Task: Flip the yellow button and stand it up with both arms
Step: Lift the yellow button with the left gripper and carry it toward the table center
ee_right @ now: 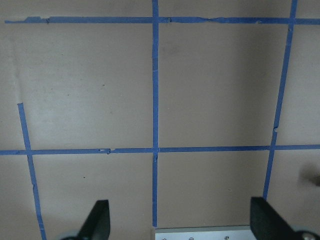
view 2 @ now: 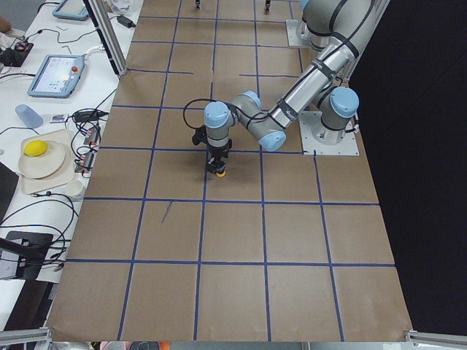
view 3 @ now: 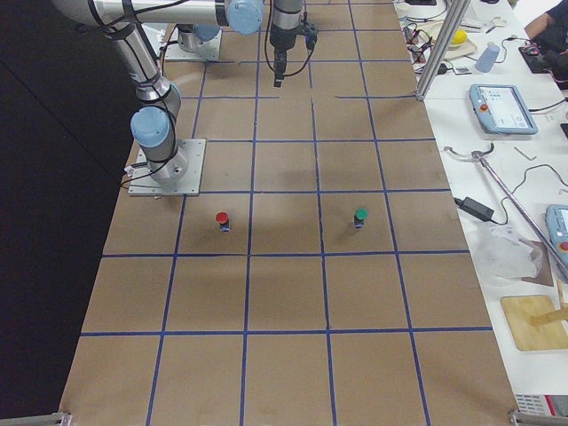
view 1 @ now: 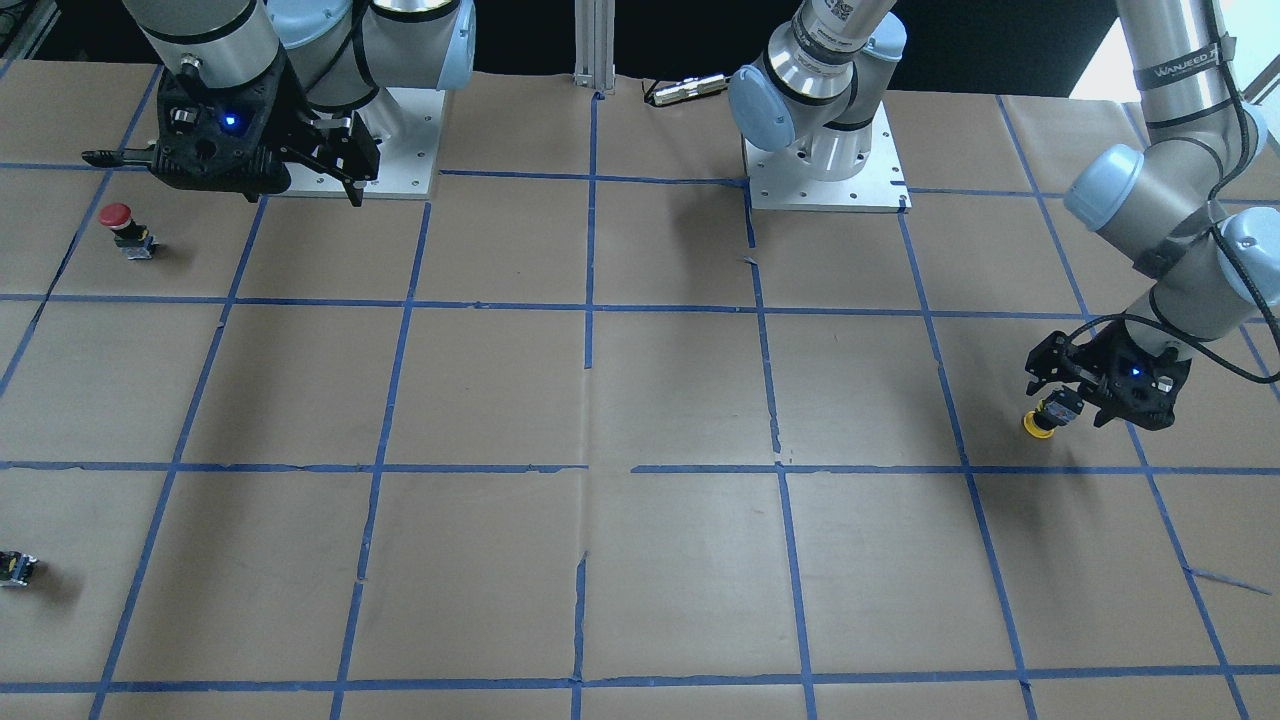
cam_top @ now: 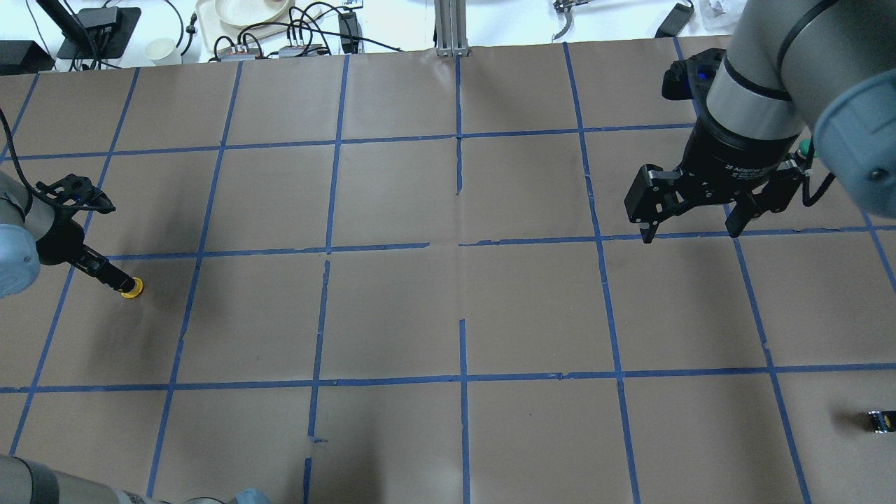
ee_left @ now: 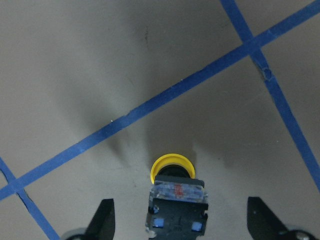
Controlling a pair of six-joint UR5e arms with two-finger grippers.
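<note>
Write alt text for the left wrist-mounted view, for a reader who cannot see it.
The yellow button lies on brown paper, its cap pointing away from the camera and its black-and-grey body nearer. It sits between the wide-apart fingers of the left gripper, which do not touch it. Blue tape lines cross the paper beyond it.

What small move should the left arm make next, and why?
Probably close the left tool on the yellow button. In the left wrist view its fingers stand wide apart on either side of the button's black body, touching nothing, with the yellow cap toward the table. The right tool hangs open far across the table, so it cannot help yet.
</note>
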